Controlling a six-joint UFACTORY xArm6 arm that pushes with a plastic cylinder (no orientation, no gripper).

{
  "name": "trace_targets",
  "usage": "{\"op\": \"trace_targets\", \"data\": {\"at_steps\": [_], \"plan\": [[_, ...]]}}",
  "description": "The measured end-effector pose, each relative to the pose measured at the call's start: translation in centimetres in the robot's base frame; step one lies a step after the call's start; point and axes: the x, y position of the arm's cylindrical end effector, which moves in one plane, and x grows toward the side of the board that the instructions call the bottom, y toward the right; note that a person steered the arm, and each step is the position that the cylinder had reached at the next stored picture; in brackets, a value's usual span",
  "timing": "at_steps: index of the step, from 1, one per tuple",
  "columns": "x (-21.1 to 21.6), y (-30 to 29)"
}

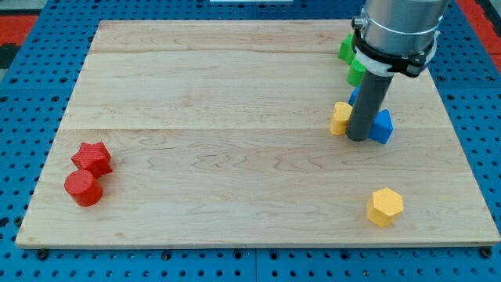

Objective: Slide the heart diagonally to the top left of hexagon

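1. We have no hand on this arm, so nothing is gripped or held; we work with a bare rod, and my tip (358,139) sits on the wooden surface (235,157) toward the view's right

2. My tip stands just beside the small yellow block (340,117), which we take to be the heart, though its shape is hard to make out; the block lies on the tip's left in the view, touching it or nearly so

3. A blue block (381,127) sits just on the tip's right, partly hidden by the rod, and 2 green blocks (352,61) lie above it toward the view's top, partly under the arm

4. The yellow hexagon (385,207) lies well below, near the view's bottom right; the heart already sits up and left of it, but far off

5. The red star (92,157) and red cylinder (83,188) rest at the view's far left, well clear

6. Risks: crowded between 2 blocks, my tip may drag the blue block along; an off-centre push may spin the heart away; a long push downward could knock the hexagon
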Motion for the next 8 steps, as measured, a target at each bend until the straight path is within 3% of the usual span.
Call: {"op": "trace_targets", "data": {"at_steps": [3, 6, 8], "plan": [[-0.9, 2.5], [-8.6, -14.5], [-10.7, -17.2]]}}
